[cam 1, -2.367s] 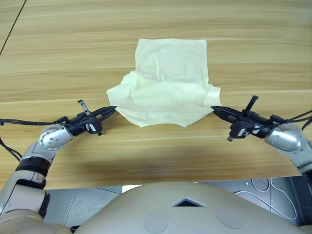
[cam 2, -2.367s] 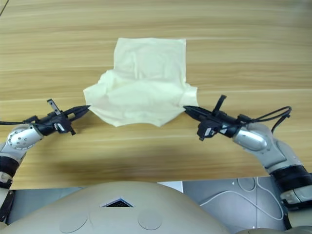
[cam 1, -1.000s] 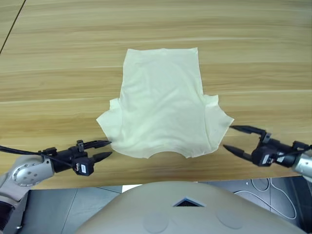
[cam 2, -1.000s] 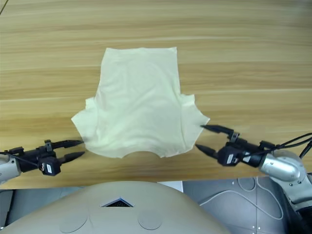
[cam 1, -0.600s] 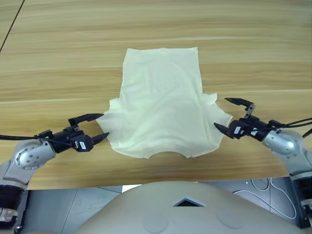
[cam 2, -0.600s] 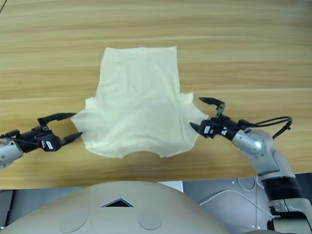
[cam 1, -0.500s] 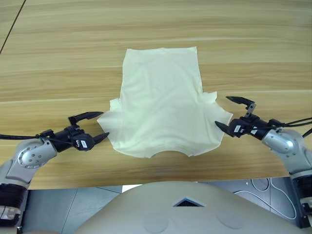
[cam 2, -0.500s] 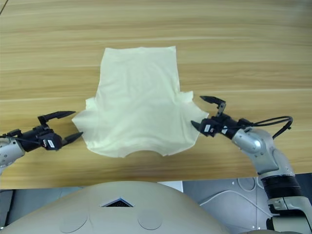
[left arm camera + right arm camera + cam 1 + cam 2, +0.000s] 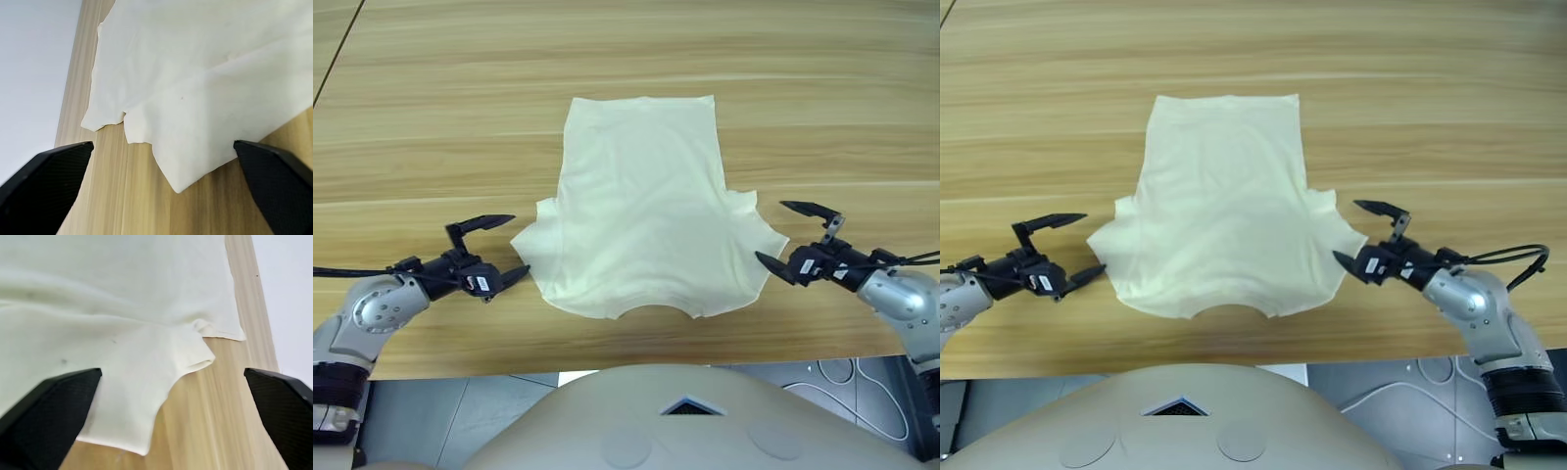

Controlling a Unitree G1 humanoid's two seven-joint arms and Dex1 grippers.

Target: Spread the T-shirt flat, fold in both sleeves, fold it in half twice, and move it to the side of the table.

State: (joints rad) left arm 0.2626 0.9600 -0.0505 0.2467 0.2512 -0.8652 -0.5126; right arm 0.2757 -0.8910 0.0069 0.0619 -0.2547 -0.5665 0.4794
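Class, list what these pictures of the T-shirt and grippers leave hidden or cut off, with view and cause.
T-shirt underside: eye views, covered by its top layer.
T-shirt collar: wrist views, past the picture edge.
Height of left gripper and right gripper over the table: eye views look from above, so contact cannot be told.
Fingers: wrist views, bases past the picture edge.
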